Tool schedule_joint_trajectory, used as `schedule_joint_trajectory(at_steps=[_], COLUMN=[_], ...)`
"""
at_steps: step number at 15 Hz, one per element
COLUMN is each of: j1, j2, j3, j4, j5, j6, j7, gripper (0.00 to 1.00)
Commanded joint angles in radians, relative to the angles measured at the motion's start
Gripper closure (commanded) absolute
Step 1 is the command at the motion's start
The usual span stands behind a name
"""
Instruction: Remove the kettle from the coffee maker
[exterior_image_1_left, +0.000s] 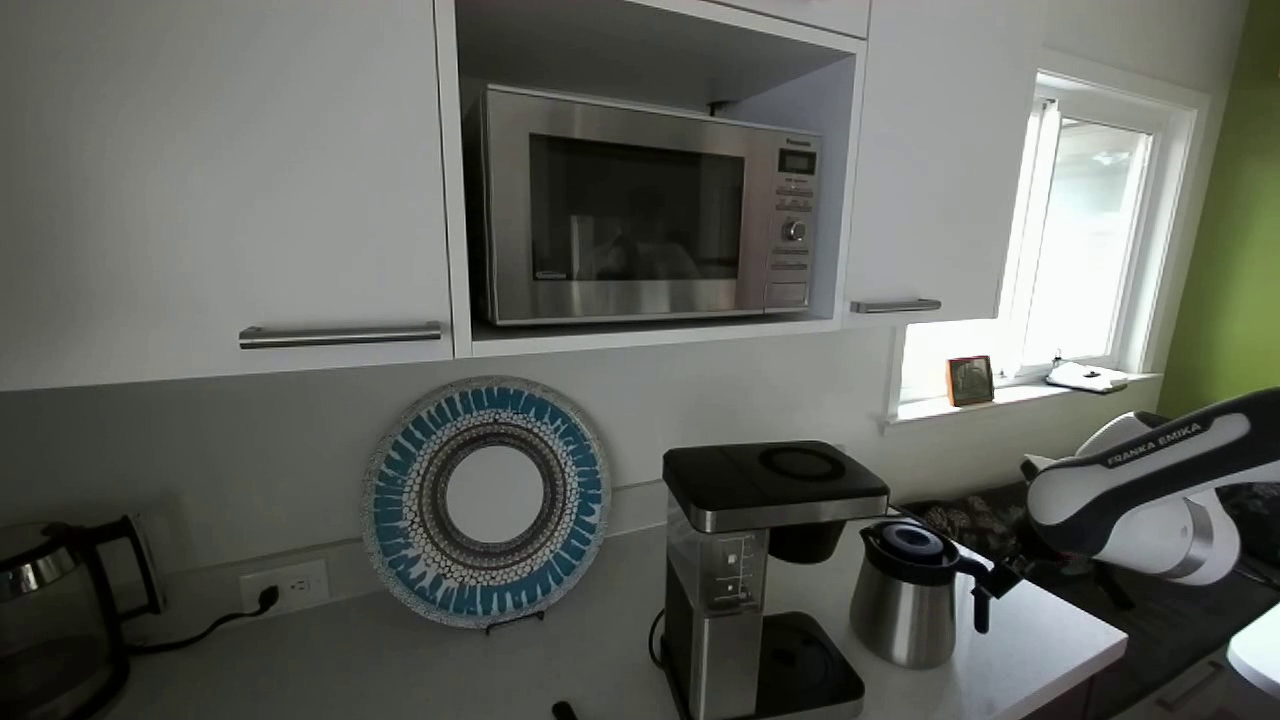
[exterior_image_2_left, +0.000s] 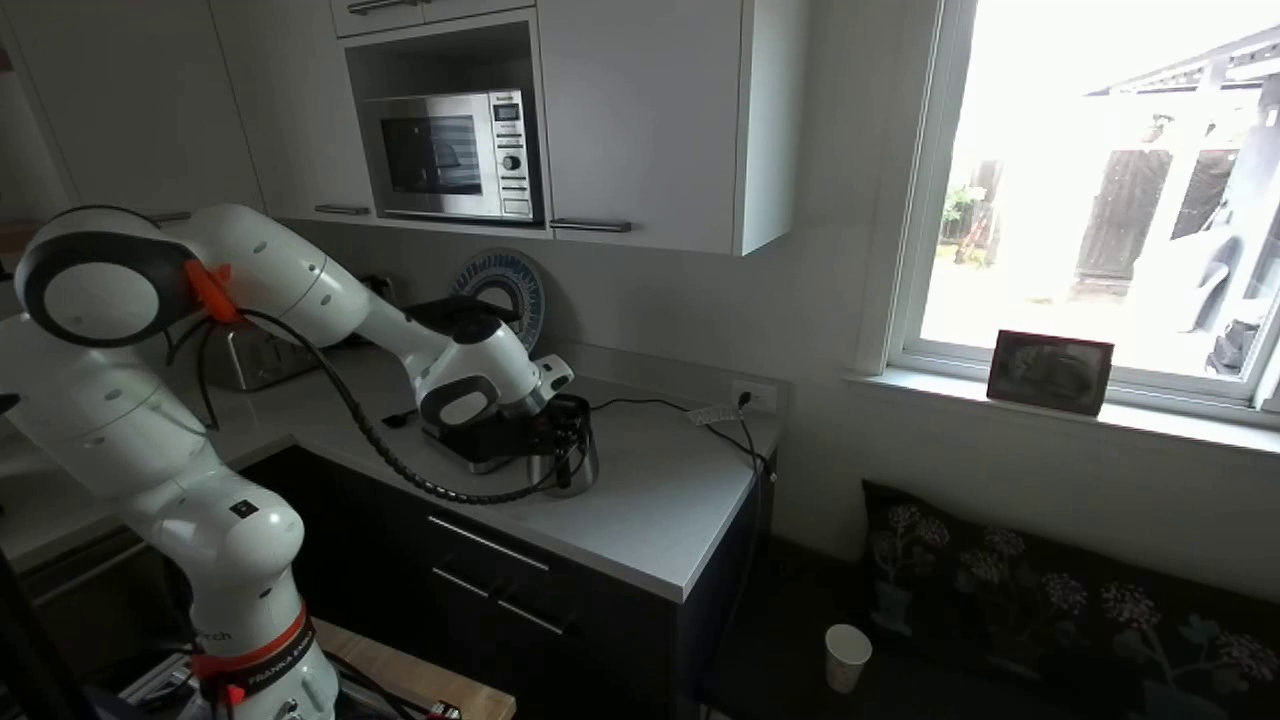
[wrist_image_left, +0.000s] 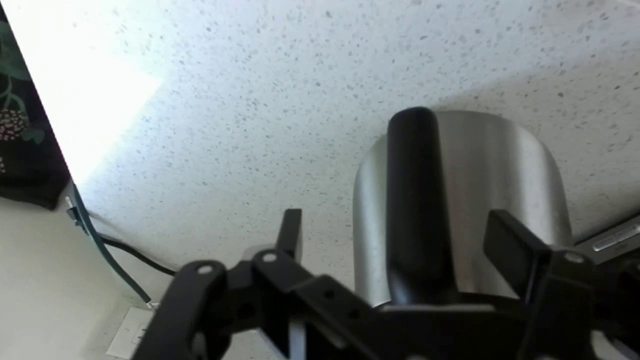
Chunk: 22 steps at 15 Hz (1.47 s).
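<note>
The kettle (exterior_image_1_left: 905, 615), a steel carafe with a black lid and black side handle, stands upright on the counter beside the coffee maker (exterior_image_1_left: 730, 640), off its base. The kettle also shows in an exterior view (exterior_image_2_left: 582, 472), partly behind the gripper, and in the wrist view (wrist_image_left: 492, 185). The coffee maker is partly hidden by the arm in an exterior view (exterior_image_2_left: 475, 455); its edge shows in the wrist view (wrist_image_left: 617, 240). My gripper (wrist_image_left: 396, 225) is open. Its fingers are on either side of the kettle's black handle, with visible gaps to both.
A round patterned plate (exterior_image_1_left: 575, 500) leans on the wall. A glassy electric kettle (exterior_image_1_left: 50, 620) stands at far left. A microwave (exterior_image_1_left: 640, 210) sits in the cabinet above. The counter edge (exterior_image_2_left: 683, 590) is near the kettle. Cables (exterior_image_2_left: 660, 403) run along the wall.
</note>
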Motion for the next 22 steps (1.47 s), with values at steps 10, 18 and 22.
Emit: schedule_joint_trajectory(at_steps=[10,18,22], j1=[-0.129,-0.129,-0.091], j2=[-0.366,-0.572,-0.553], j3=[0.118,0.152,0.12], j4=[0.002,0.002,0.024], j5=[-0.337,-0.397,-0.394], j6=[-0.51,-0.616,-0.604], j7=[0.165,0.332,0.33], gripper=[0.0,0.0,0.0])
